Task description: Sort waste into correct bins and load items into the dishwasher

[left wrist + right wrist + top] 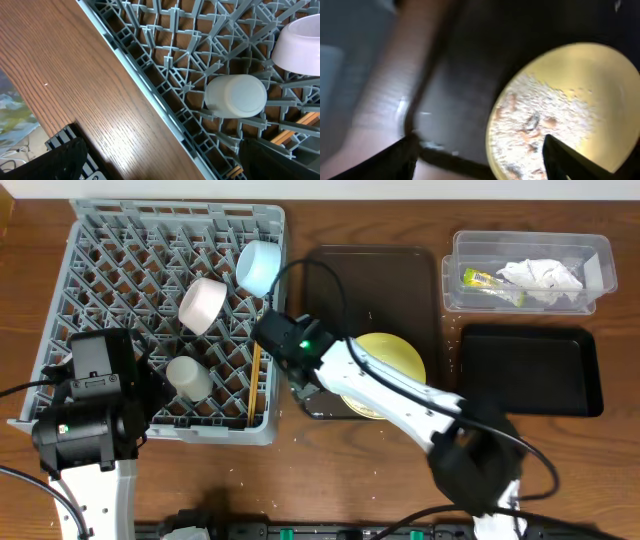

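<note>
Plainly the right pincer [480, 167] holds the rim of the pale yellow plate [570, 100], which is held up above the brown tray [460, 75], beige crumbs [535, 120] strewn over it. A shallow pinch on that thin rim could slip, and any tilt short of the black tray [530, 370], well off to the pincer's side, would shed crumbs onto the worktop [600, 480]. Blur in the wrist view and the arm [400, 390] overhead hide how firmly those fingers grip the plate.

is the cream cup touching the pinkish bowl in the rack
Apart. The overhead view shows the cream cup and the pinkish-white bowl with bare pegs of the grey rack between them. The left wrist view shows that gap too.
</note>
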Robot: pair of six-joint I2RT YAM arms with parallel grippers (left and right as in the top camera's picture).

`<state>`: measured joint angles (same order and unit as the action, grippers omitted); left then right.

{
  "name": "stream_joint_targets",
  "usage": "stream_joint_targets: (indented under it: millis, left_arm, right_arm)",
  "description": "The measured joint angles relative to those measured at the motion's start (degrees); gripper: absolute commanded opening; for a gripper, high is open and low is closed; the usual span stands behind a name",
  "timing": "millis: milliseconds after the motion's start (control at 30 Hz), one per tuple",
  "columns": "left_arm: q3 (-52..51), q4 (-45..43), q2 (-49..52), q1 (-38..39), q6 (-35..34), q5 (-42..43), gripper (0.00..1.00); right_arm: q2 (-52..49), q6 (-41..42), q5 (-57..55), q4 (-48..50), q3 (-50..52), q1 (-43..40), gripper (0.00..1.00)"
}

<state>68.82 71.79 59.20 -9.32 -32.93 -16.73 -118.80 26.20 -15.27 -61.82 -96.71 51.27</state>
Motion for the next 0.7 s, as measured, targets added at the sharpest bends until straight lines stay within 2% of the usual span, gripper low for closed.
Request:
stream_joint_targets:
  millis: [133,233,367,700]
  left_arm:
    - [0.0,0.0,0.0,0.0,0.0,0.02,0.98]
    - [0.0,0.02,0.0,-0.02,0.0,0.02,0.98]
    - [0.0,0.0,0.0,-0.02,0.0,0.02,0.98]
    - [0.0,0.0,0.0,-0.02,0.02,0.02,0.98]
  right_arm:
    - [-3.48,1.05,-1.53,-0.07,0.0,-1.73,0.53]
    - [-4.24,1.62,-1.7,0.59,0.02,-3.08,0.5]
    - [-4.24,3.08,-1.6,2.36,0.0,-5.2,0.41]
    - [-4.96,10.95,2.12,6.43,0.0,-9.51,0.41]
